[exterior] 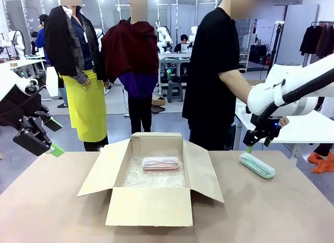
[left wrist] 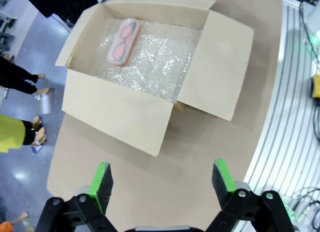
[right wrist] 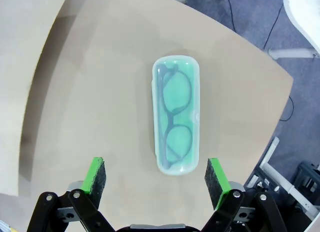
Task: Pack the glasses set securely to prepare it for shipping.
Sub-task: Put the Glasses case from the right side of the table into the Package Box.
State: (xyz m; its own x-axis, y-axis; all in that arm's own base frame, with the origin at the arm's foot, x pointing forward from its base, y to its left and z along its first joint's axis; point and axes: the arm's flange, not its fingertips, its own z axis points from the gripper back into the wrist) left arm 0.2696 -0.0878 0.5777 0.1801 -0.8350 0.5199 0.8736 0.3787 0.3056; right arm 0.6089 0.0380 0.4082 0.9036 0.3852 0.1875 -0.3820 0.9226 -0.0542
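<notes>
Mint case (right wrist: 176, 116) flat, long axis across wide right jaws; left jaws wide too (both empty).

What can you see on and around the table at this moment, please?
table: one, light brown, under everything
cardboard box: one, brown, middle of the table, flaps open
bubble wrap sheet: one, clear, lining the box floor
pink glasses case: one, translucent pink, lying flat on the bubble wrap, toward the far wall of the box
mint green glasses case: one, mint green with dark frames showing through, flat on the table to the right of the box
person: one, black top, standing at the far side
left tool: one, black with green pads, open, raised to the left of the box
right tool: one, black with green pads, open, above the mint green glasses case
</notes>
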